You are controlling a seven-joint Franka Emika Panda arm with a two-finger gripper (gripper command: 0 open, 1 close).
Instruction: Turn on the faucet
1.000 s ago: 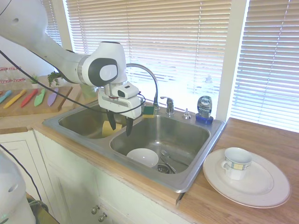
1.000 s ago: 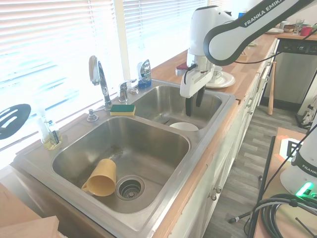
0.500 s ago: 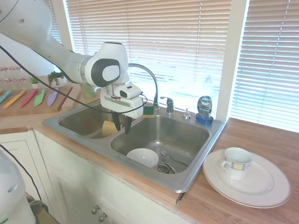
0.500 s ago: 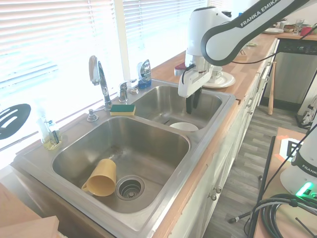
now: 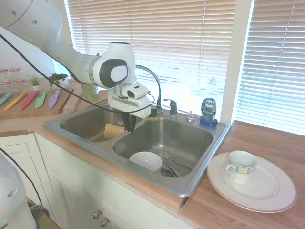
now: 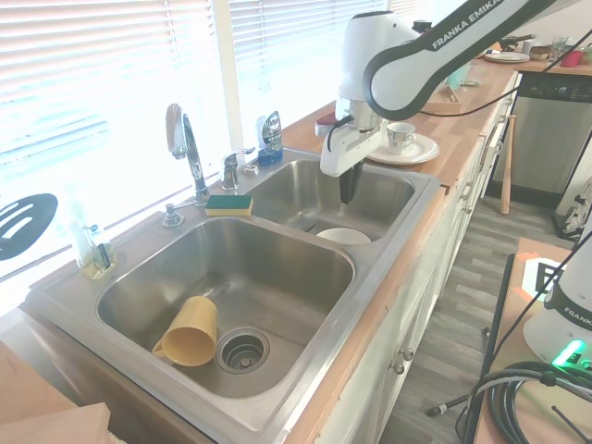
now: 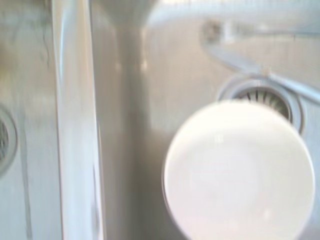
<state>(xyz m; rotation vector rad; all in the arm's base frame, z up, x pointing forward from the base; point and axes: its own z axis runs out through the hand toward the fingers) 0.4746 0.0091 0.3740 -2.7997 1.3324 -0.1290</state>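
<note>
A: Item one, the tool?

B: White arm's black two-finger gripper (image 5: 128, 123), hanging above the divider of the stainless-steel double sink (image 5: 194, 183), fingers pointing down. They read as drawn close together with nothing between them, in both exterior views (image 6: 347, 190).

A: Item two, the task's thing?

B: Faucet (image 5: 151, 81), a tall arched gooseneck spout of grey brushed metal, standing on the sink's back ledge by the window. Its short chrome lever handle (image 6: 231, 166) sits at the base, just beside the green-and-yellow sponge (image 6: 228, 203). No water shows at the spout.

A: Step in hand?

B: Approach, by my reading. The gripper is apart from the lever, nearer the front of the basin than the ledge.

A: Next move?

B: Probably travel toward the back ledge, then set a fingertip against the lever to push or lift it. Narrow fingers suit a nudge.

A: Other entries?

B: White round bowl (image 7: 239, 170) in the right basin, directly under the wrist; yellow plastic cup (image 6: 188, 333) lying in the left basin; blue dish-soap bottle (image 5: 208, 110) on the ledge.
</note>
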